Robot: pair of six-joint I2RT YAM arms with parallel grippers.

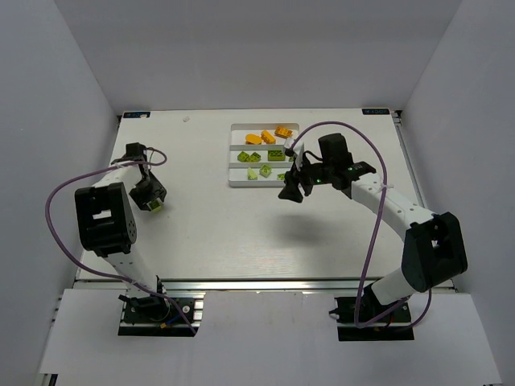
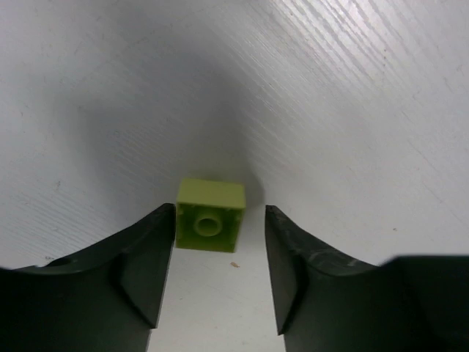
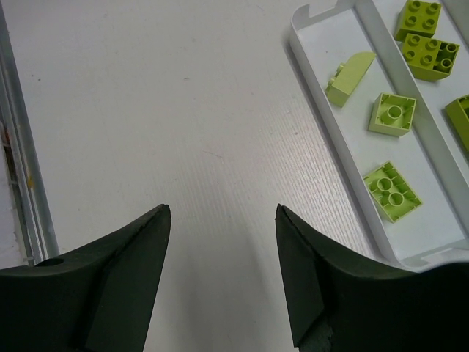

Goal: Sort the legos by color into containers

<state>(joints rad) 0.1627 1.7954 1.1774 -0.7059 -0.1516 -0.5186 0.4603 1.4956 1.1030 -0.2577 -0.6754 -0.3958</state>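
White, faintly grained tabletop [image 1: 209,225] carries everything. On its left part lies a square lime brick [image 2: 210,215], ring at its centre, largely visible from above at the left gripper's tips; the jaws straddle it, parted, a gap at one finger. Right gripper [image 3: 223,220] hangs open, empty, beside the white tray [image 1: 241,185], masking its right end from above. Glossy orange bricks [image 1: 265,137] occupy the far compartment, lime bricks [image 3: 394,114] the others.

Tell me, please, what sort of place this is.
Likely a robotics lab cell: plain white walls box in a white table, a left arm and right arm are bolted at its near edge, and a tray holds legos.
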